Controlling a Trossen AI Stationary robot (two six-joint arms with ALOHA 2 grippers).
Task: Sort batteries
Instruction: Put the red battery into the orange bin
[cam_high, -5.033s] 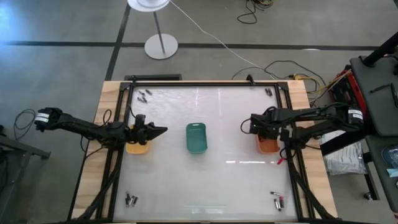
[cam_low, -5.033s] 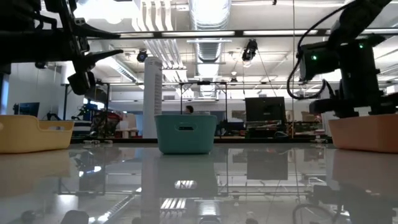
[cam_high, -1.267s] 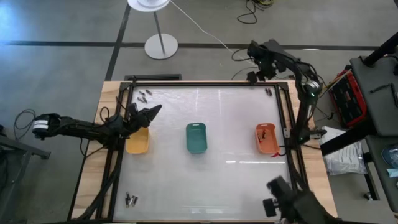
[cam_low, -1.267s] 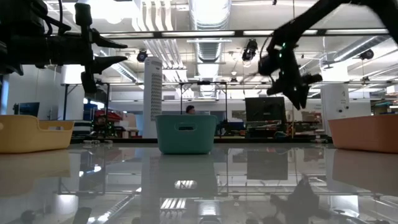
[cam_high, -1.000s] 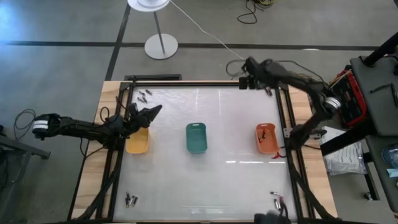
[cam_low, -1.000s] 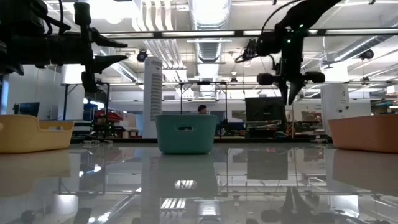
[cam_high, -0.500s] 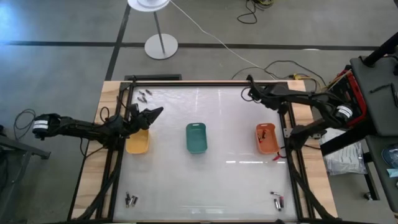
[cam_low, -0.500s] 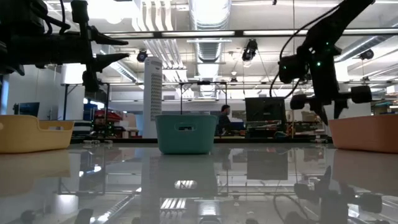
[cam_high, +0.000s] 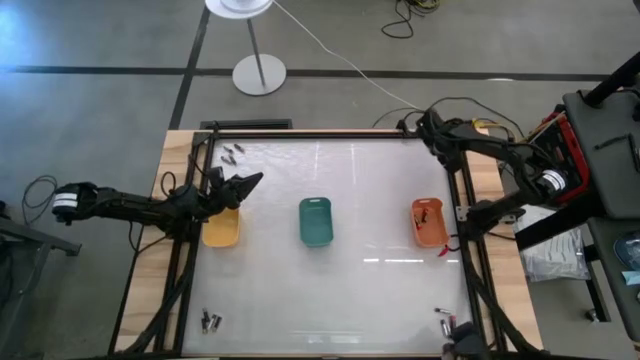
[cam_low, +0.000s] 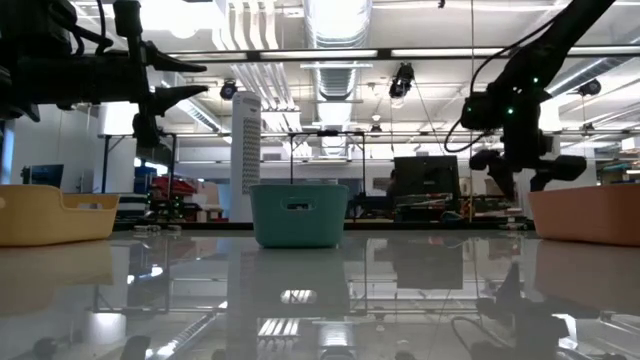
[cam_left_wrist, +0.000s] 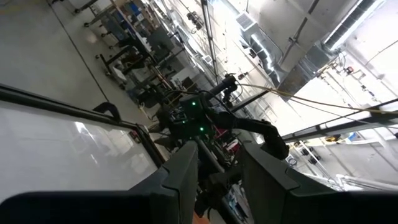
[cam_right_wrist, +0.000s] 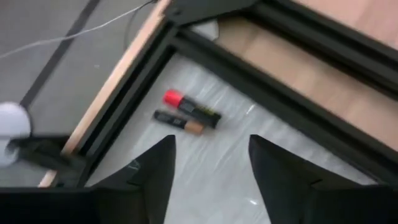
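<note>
Two batteries lie side by side on the tabletop in the far right corner, one with a red end (cam_right_wrist: 189, 107) and one dark with a brown end (cam_right_wrist: 177, 120). My right gripper (cam_right_wrist: 208, 168) (cam_high: 430, 130) hangs open above them, slanting down, touching nothing. More batteries lie at the far left (cam_high: 232, 153), near left (cam_high: 210, 321) and near right (cam_high: 447, 322), and some in the orange tray (cam_high: 430, 228). My left gripper (cam_high: 252, 181) hovers open over the yellow tray (cam_high: 220, 232) with nothing between its fingers.
A green tray (cam_high: 315, 222) stands at the table's middle. Black frame rails (cam_right_wrist: 292, 102) run along the table's edges and meet close beside the corner batteries. A lamp base (cam_high: 259, 74) and cables lie on the floor beyond the far edge.
My right gripper has swung from over the orange tray toward the table's far right corner and risen a little. It has rolled about its own axis and its fingers have opened. My left gripper has moved sideways and risen a little over the yellow tray.
</note>
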